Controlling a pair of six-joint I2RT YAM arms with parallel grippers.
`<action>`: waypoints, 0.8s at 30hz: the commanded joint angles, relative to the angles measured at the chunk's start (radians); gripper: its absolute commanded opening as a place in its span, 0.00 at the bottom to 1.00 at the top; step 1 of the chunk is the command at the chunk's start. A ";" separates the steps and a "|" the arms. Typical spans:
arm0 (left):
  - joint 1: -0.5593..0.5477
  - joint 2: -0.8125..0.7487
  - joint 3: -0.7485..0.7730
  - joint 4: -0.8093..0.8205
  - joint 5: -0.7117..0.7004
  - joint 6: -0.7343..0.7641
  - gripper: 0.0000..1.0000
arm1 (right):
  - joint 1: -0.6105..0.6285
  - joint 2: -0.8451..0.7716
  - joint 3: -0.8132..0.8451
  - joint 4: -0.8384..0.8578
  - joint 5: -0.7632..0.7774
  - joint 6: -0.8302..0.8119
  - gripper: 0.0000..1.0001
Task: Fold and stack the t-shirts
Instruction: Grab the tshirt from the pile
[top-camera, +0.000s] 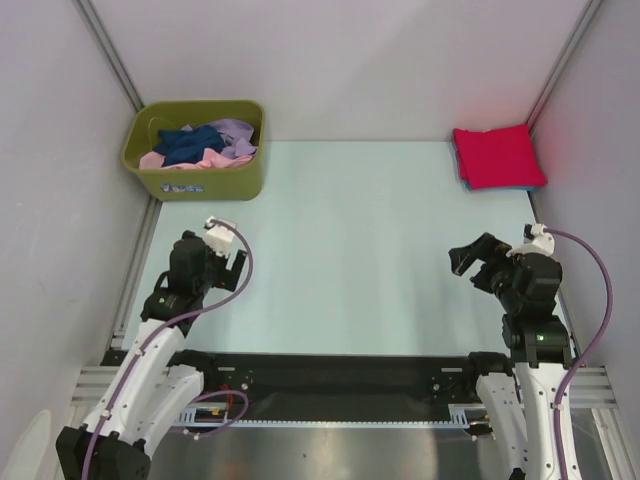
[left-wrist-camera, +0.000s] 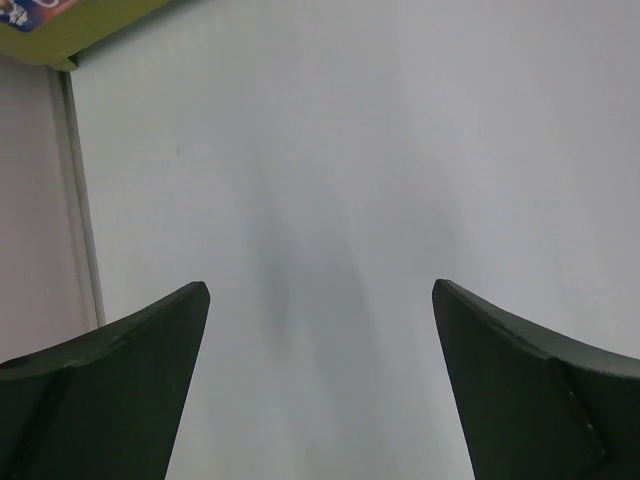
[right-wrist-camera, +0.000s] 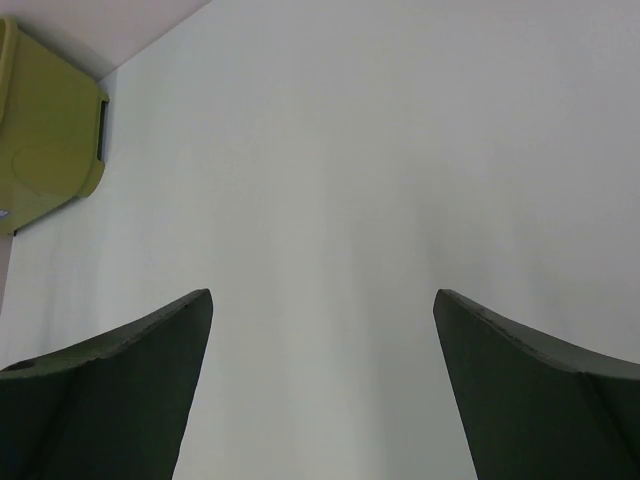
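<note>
The red shirt (top-camera: 497, 155) lies folded at 2 o'clock in my top view, in the far right corner of the table (top-camera: 350, 240), with a light blue shirt (top-camera: 522, 187) showing as a thin edge under it; both sit right against the right wall (top-camera: 600, 150); at 10 o'clock the olive-green bin (top-camera: 200, 180) holds a navy shirt (top-camera: 188, 143), a pink shirt (top-camera: 213, 160) and a lavender shirt (top-camera: 236, 131), all crumpled together; I see the right gripper (right-wrist-camera: 322, 292) at 4 o'clock, well apart from the red stack, fingers spread wide with only bare table between them; the left gripper (left-wrist-camera: 320, 285) sits at 8 o'clock, near the bin but clear of it, fingers likewise spread and pinching nothing; the bin's corner shows at 10 o'clock in both wrist views; the middle of the table between the arms is open, bounded by a metal rail (top-camera: 135, 270) on the left
</note>
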 joint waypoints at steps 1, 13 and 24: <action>0.013 0.005 0.051 0.045 -0.090 -0.086 1.00 | 0.005 -0.008 0.000 0.057 0.006 0.011 1.00; 0.013 0.362 0.708 -0.225 0.070 0.178 1.00 | 0.005 0.102 0.082 0.292 -0.048 0.009 1.00; 0.105 1.124 1.445 -0.334 -0.018 0.036 0.98 | 0.005 0.409 0.158 0.474 -0.120 -0.013 1.00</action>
